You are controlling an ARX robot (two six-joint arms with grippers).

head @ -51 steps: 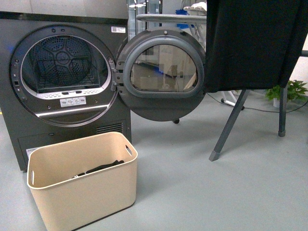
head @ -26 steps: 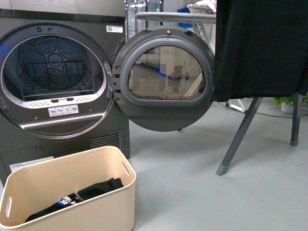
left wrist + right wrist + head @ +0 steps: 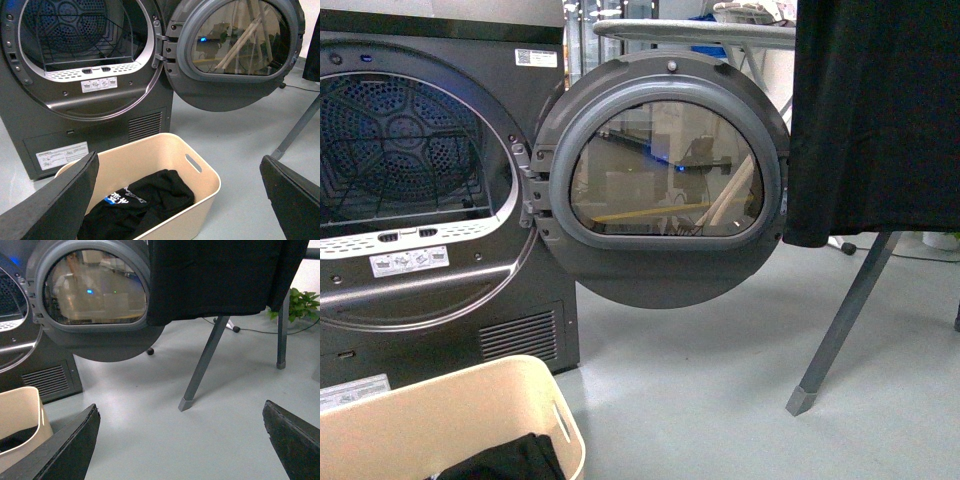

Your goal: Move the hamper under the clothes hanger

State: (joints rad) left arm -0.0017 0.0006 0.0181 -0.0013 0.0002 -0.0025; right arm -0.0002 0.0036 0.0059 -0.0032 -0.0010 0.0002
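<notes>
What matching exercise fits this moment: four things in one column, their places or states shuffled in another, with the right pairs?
Things:
1. hamper
2. dryer door
3. black cloth
4. potted plant

Places or states:
A. draped on the clothes hanger
B. on the floor in front of the dryer, with a dark garment inside
C. on the floor beyond the hanger's legs
D. swung open

Pairs: 1-B, 2-D, 3-A, 4-C.
</notes>
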